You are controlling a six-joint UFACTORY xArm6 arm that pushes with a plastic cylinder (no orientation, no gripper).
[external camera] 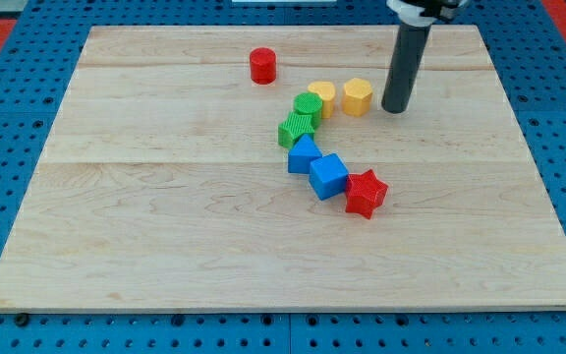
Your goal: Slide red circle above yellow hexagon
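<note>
The red circle (pixel 262 66) stands alone near the view's top, left of centre. The yellow hexagon (pixel 358 96) sits to its lower right, just right of a yellow heart-like block (pixel 322 98). My tip (pixel 396 108) rests on the board just right of the yellow hexagon, a small gap apart, and far to the right of the red circle.
A green circle (pixel 308 106) and a green star-like block (pixel 296 129) lie left of the yellow blocks. Below them run a blue triangle-like block (pixel 304 155), a blue cube (pixel 329 176) and a red star (pixel 366 193). The wooden board (pixel 165 216) sits on blue pegboard.
</note>
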